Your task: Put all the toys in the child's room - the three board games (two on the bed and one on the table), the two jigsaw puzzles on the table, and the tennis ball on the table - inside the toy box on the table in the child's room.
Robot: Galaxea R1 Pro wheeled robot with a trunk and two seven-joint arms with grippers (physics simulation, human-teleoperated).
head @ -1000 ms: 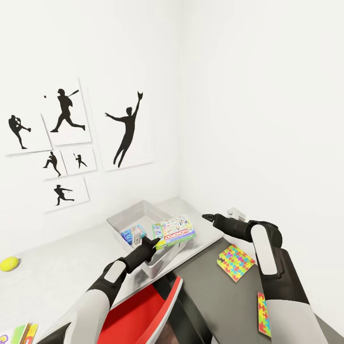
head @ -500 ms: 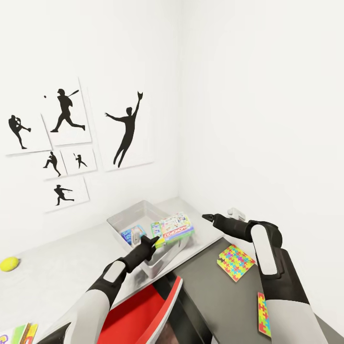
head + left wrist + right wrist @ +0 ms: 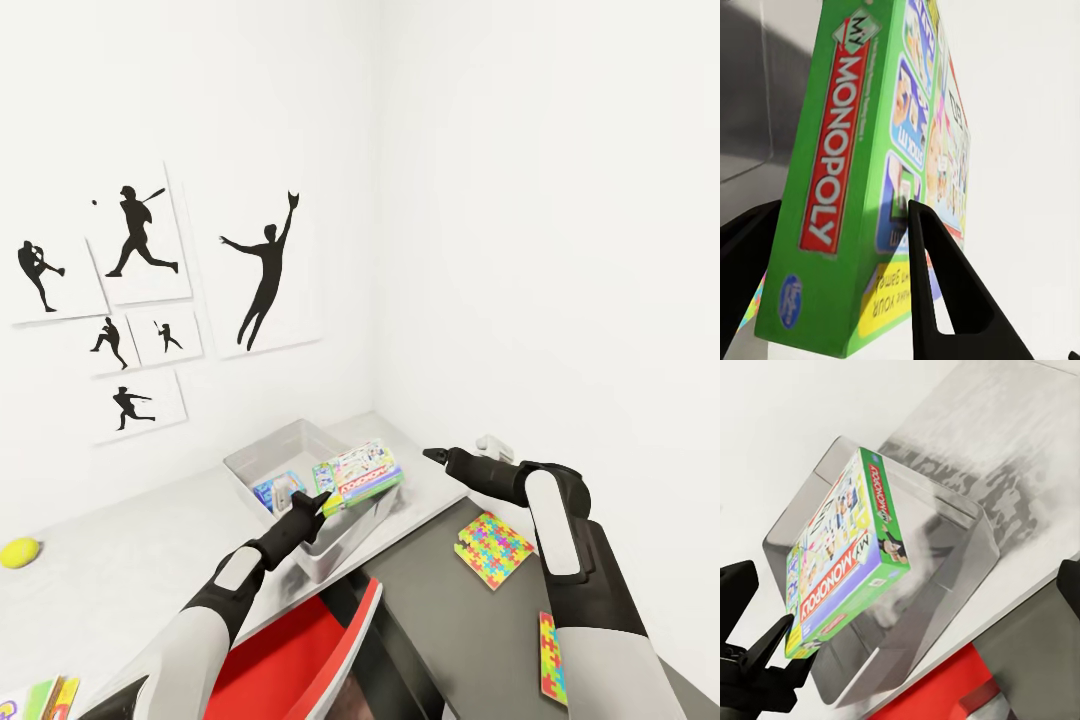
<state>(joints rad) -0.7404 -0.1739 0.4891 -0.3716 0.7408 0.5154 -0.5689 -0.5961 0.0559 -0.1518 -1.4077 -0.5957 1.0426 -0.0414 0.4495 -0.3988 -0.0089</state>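
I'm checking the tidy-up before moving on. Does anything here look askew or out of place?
The Monopoly box is tilted above the toy box, pinched at one corner by the left gripper. Two jigsaw puzzles lie on the dark cabinet top, one poking over its edge.

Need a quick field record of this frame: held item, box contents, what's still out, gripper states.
left gripper: shut on Monopoly box, held tilted over toy box
right gripper: holds nothing; open or shut cannot be told
in toy box: small blue board game
on dark cabinet top: two jigsaw puzzles
on pale desk top: tennis ball, far left
unfinished: Monopoly box not yet released
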